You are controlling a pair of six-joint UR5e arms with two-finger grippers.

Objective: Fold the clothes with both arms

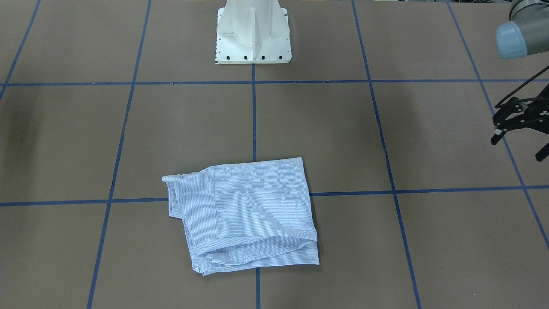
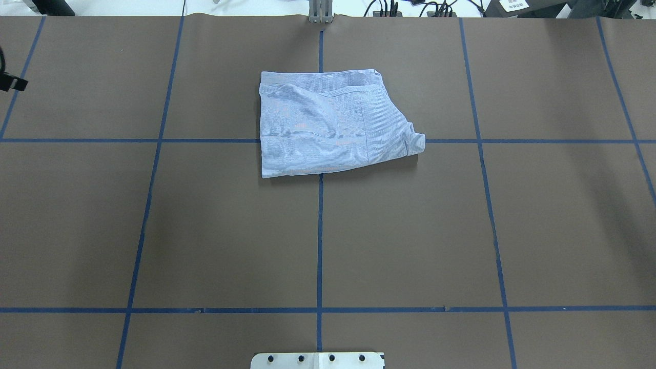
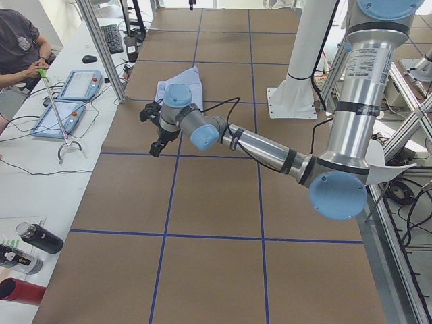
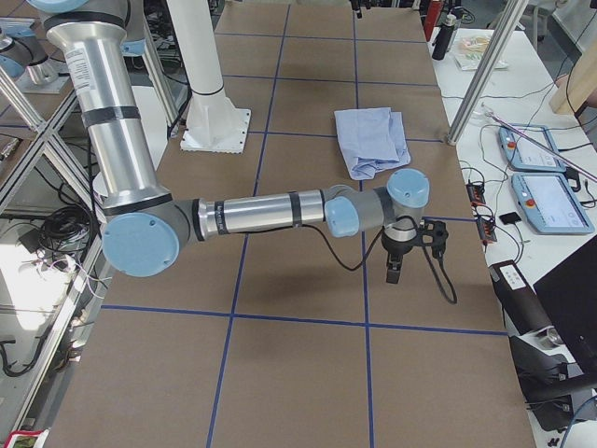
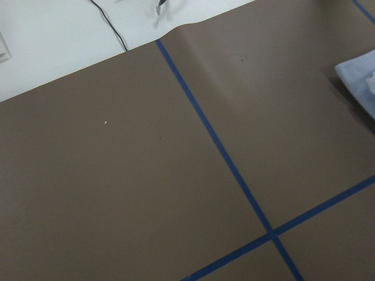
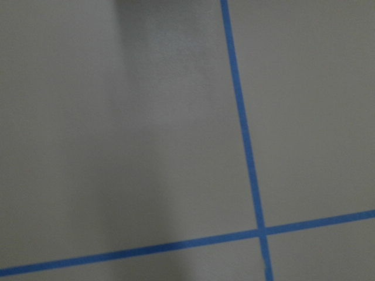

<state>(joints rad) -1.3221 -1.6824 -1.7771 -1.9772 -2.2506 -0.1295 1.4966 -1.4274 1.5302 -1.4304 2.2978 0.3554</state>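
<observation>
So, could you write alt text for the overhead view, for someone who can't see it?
A folded blue-and-white striped shirt lies on a brown table gridded with blue tape. Part of the left gripper shows at the left edge.

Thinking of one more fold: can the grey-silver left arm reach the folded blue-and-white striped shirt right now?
Likely yes: its black end effector hangs open, well off to one side of the striped shirt, with only bare brown table between them.
</observation>
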